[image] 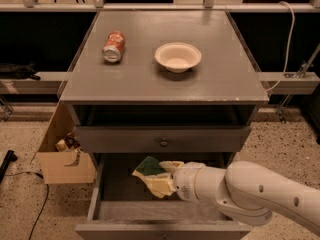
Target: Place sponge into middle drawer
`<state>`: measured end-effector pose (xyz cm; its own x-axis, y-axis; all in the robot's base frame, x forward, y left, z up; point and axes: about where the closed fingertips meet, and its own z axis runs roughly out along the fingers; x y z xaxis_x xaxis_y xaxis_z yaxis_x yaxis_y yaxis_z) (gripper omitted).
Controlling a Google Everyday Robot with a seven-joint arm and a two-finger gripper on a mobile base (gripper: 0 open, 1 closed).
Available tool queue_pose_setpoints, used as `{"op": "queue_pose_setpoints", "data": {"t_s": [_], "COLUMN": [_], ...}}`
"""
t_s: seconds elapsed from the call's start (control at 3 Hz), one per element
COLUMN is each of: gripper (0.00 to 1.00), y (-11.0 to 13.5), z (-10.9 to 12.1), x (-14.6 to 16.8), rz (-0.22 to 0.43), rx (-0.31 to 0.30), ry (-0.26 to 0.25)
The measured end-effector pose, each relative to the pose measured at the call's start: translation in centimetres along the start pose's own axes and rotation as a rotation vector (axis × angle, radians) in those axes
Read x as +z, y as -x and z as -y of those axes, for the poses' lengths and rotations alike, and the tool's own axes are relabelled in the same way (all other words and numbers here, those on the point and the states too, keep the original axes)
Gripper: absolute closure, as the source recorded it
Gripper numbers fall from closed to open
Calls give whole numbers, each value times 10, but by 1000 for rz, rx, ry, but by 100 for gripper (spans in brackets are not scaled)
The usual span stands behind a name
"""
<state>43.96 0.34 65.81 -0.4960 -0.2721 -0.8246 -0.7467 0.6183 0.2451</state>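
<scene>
The sponge (148, 167), dark green on top with pale yellow foam beneath, hangs just above the floor of the pulled-out middle drawer (117, 186). My gripper (164, 177) reaches in from the right on a thick white arm and is shut on the sponge. Its pale fingers (173, 165) clamp the sponge's right end. The sponge is tilted and sits over the drawer's middle, slightly toward the back. I cannot tell whether it touches the drawer floor.
Above the open drawer is a shut drawer front with a round knob (163, 142). On the cabinet top lie a red-orange soda can (113, 46) on its side and a white bowl (177, 56). A cardboard box (65, 156) stands on the floor at left.
</scene>
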Motion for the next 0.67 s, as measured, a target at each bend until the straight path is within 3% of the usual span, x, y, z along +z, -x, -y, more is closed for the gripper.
{"op": "queue_pose_setpoints", "data": {"t_s": [0.33,0.67], "gripper": [100,100], "y": [-1,-6], "z": [13,37], "x": [0,-2], "rz": [-19,-47], "rx": [-5,-22], "ry": [12,56]}}
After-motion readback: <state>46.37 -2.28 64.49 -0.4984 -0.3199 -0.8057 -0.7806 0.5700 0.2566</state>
